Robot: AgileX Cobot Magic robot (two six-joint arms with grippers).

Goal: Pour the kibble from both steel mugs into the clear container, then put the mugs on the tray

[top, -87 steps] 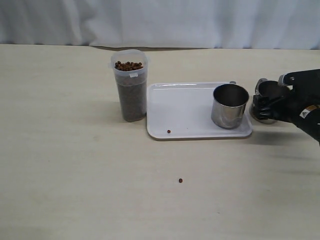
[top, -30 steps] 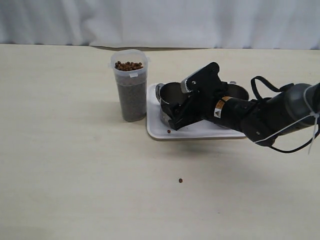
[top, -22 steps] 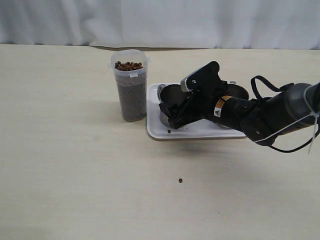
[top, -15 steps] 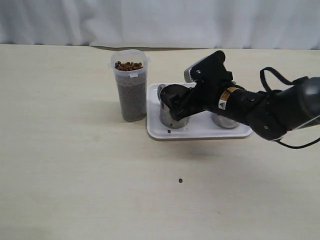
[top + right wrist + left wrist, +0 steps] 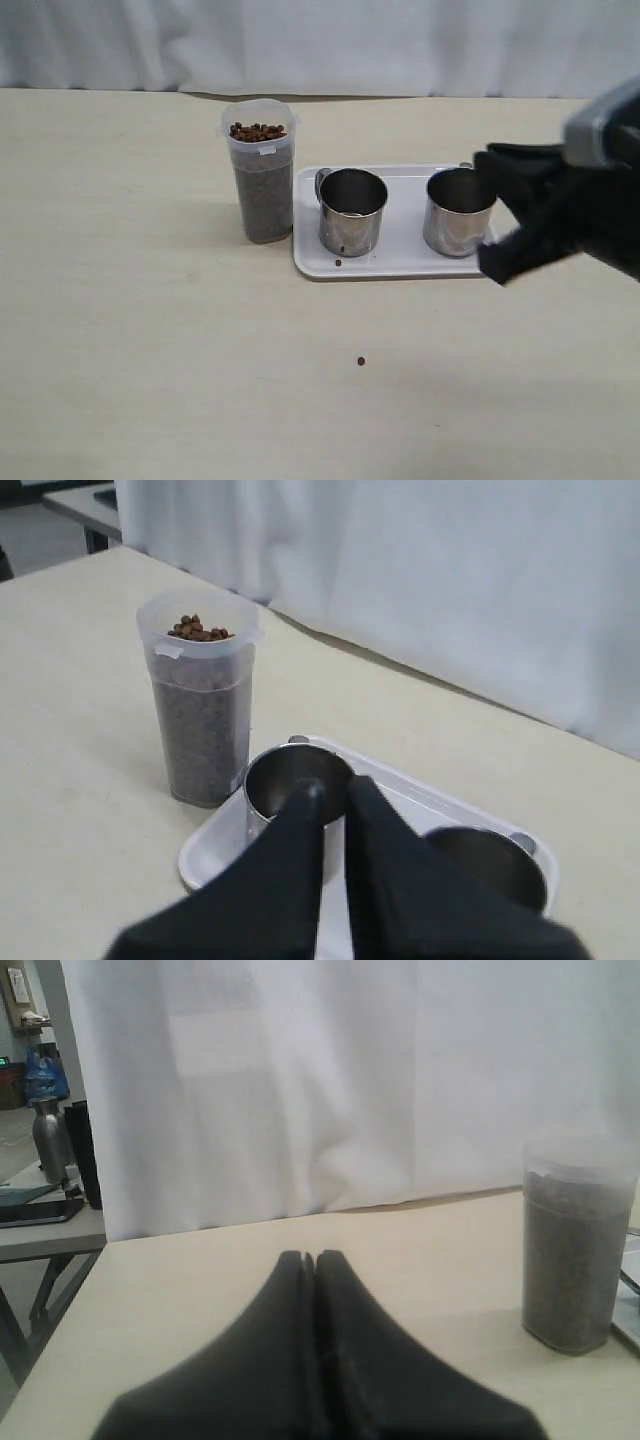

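The clear container (image 5: 260,185) stands left of the white tray (image 5: 400,268), filled most of the way with brown kibble (image 5: 257,131). Both steel mugs stand upright on the tray, one at its left end (image 5: 352,212) and one at its right end (image 5: 459,212). My right gripper (image 5: 484,212) hovers, blurred, off the tray's right end, clear of the mugs. In the right wrist view its fingers (image 5: 333,785) stand almost together and hold nothing, above the nearer mug (image 5: 290,772). My left gripper (image 5: 308,1257) is shut and empty, well away from the container (image 5: 575,1245).
One loose pellet (image 5: 338,263) lies on the tray's front edge. Another pellet (image 5: 361,361) lies on the bare table nearer the front. A white curtain closes off the back of the table.
My right gripper let go of the left mug on the tray, pulled back to the right past the tray's end, and its jaws closed. The left gripper has not changed.
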